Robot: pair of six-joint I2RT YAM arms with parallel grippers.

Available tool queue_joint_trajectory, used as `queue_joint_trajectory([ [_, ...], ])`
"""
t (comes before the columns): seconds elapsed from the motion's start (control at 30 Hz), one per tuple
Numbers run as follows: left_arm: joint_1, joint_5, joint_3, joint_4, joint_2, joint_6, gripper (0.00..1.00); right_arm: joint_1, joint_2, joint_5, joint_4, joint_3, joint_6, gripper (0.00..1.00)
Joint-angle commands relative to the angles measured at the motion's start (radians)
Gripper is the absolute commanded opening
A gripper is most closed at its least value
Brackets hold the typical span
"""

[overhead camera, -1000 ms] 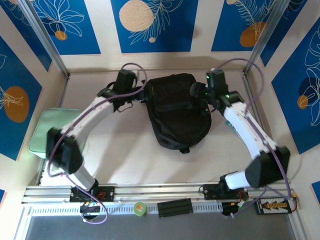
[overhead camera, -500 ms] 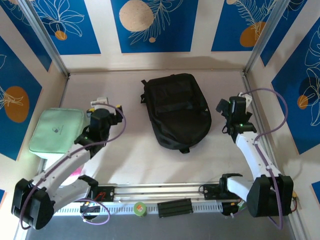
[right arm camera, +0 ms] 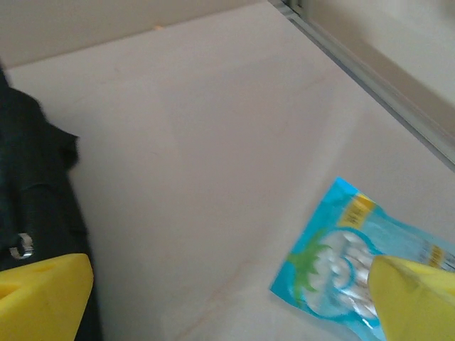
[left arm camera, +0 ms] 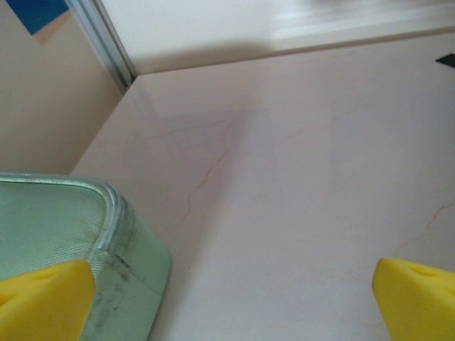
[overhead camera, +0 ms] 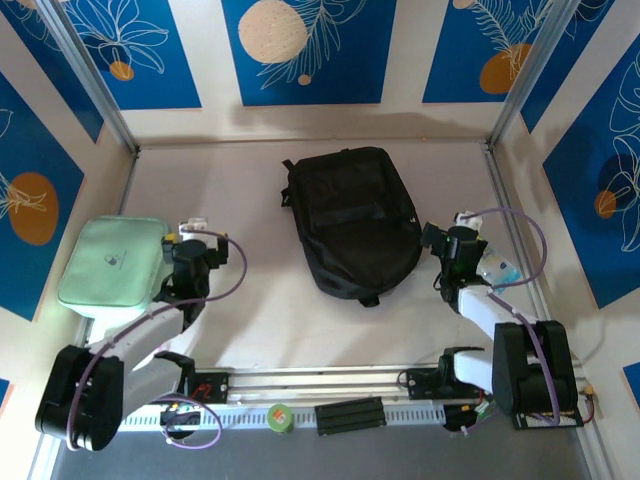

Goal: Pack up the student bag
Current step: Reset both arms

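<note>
Where the worktop (overhead camera: 255, 290) runs toward its far edge, the student bag (overhead camera: 352, 220) is laid flat at the middle, with its narrower rounded end turned to the near edge. It is touched by neither arm.

The left gripper (left arm camera: 227, 302) is held low near the left edge, and its yellow fingers (left arm camera: 43, 298) are set wide apart with bare worktop seen between them. A mint-green pouch (overhead camera: 112, 262) is laid along the left edge, and one of its rounded corners is seen just beside the gripper's left finger in the left wrist view.

The right gripper (right arm camera: 227, 298) is held low between the bag and the right edge, spread wide as well and clamped on nothing. A blue snack packet (right arm camera: 352, 263) is seen flat on the worktop by the right edge, partly covered by one finger in the right wrist view. The bag's black fabric is seen by the other finger.
</note>
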Motion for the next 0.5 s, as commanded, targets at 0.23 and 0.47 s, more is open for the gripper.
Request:
queue_joint_trajectory([
  [0.23, 0.133, 0.417, -0.068, 0.478, 0.224, 0.118, 0.99, -0.01, 0.131, -0.242, 0.369, -0.053, -0.093, 0.99],
  [0.47, 0.161, 0.496, -0.066, 0.581, 0.359, 0.108, 0.99, -0.035, 0.24, -0.285, 0.461, -0.051, -0.08, 0.99],
])
